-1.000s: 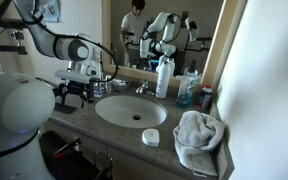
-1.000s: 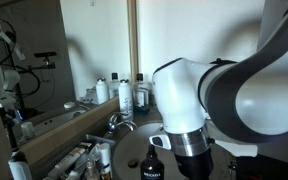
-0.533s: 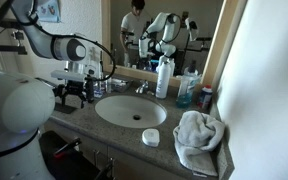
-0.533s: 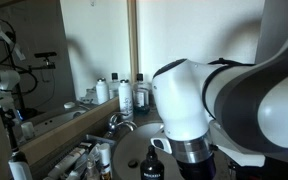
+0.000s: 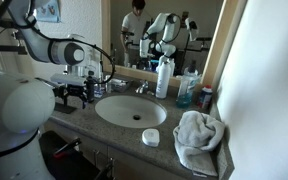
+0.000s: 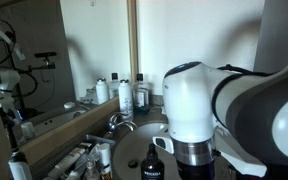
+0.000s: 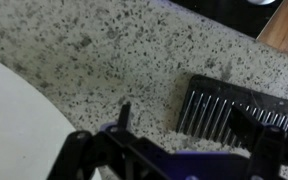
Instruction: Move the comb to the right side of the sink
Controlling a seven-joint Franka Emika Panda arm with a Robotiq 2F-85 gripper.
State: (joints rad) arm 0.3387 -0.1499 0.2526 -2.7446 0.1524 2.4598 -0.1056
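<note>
- Presently the gripper (image 7: 174,150) hangs low over the speckled counter (image 7: 94,55), its fingers (image 7: 76,148) spread wide apart and closed on nothing.
- In the wrist view, the black comb (image 7: 239,112) lies flat on the counter with its teeth pointing toward the gripper. Its lower part is cut off by the gripper body, so contact cannot be judged.
- The white rim of the sink (image 7: 9,125) curves just beside the gripper, apart from the comb.
- In an exterior view, the arm (image 5: 54,48) reaches down to the end of the counter (image 5: 104,128) farthest from the towel, between the sink (image 5: 131,110) and that end. The comb shows beside the gripper (image 5: 72,96) there.
- A crumpled pale towel (image 5: 199,140) sits at the opposite end, near the front corner.
- A small white object (image 5: 151,137) rests by the front edge, between sink and towel.
- A faucet (image 5: 141,88) and a tall bottle (image 5: 164,77) stand along the back edge, under the mirror (image 5: 174,30).
- In an exterior view, the arm's white joint (image 6: 199,110) fills the foreground, with a white bottle and a clear one against the wall behind the faucet (image 6: 118,122).
</note>
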